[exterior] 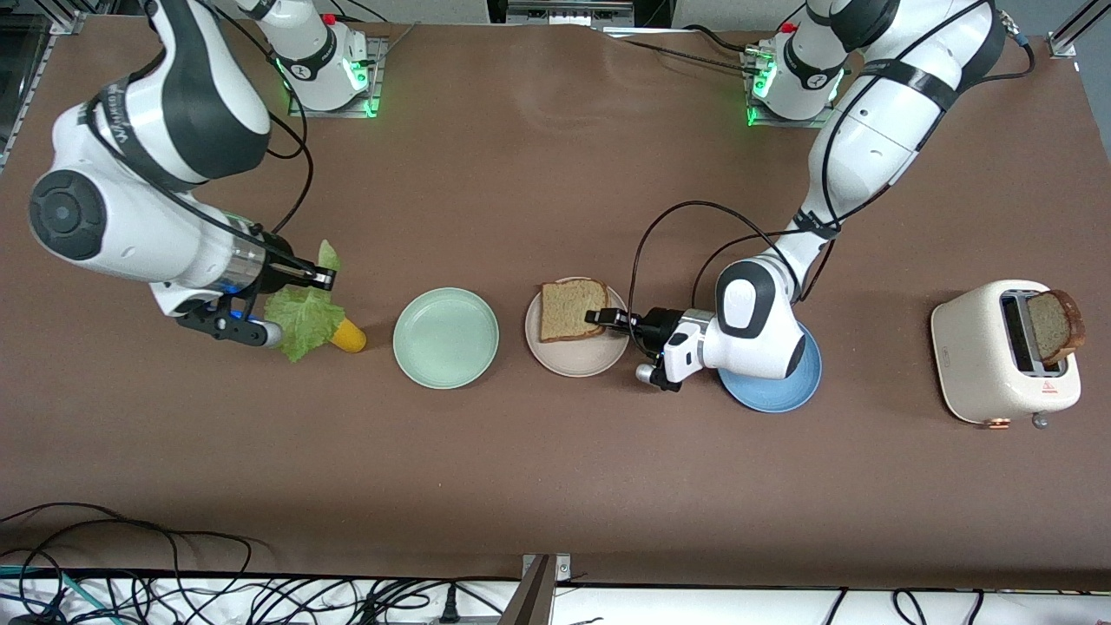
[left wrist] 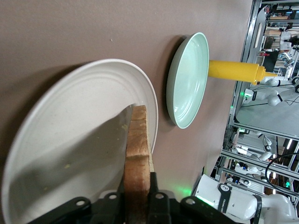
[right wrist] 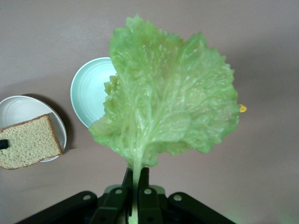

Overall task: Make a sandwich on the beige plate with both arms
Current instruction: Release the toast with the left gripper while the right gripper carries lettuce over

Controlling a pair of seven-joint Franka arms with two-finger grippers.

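Left gripper (exterior: 597, 317) reached low over round beige plate (exterior: 575, 362), fingers around square brown bread slice (exterior: 571, 308); the left wrist view showed the slice edge-on. Right gripper (exterior: 325, 279), raised beside mint-green plate (exterior: 445, 338), pinched ruffled green lettuce leaf (right wrist: 168, 102).

One high camera facing the arms, one on each wrist.
The front view looks down over the whole bench (exterior: 555, 486); both close wrist views share the beige plate (left wrist: 70, 154) and mint-green plate (right wrist: 91, 91).

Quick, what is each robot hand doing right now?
Left gripper: closed on the edge of the bread slice on the beige plate.
Right gripper: shut, holding the lettuce leaf up over the yellow bottle.
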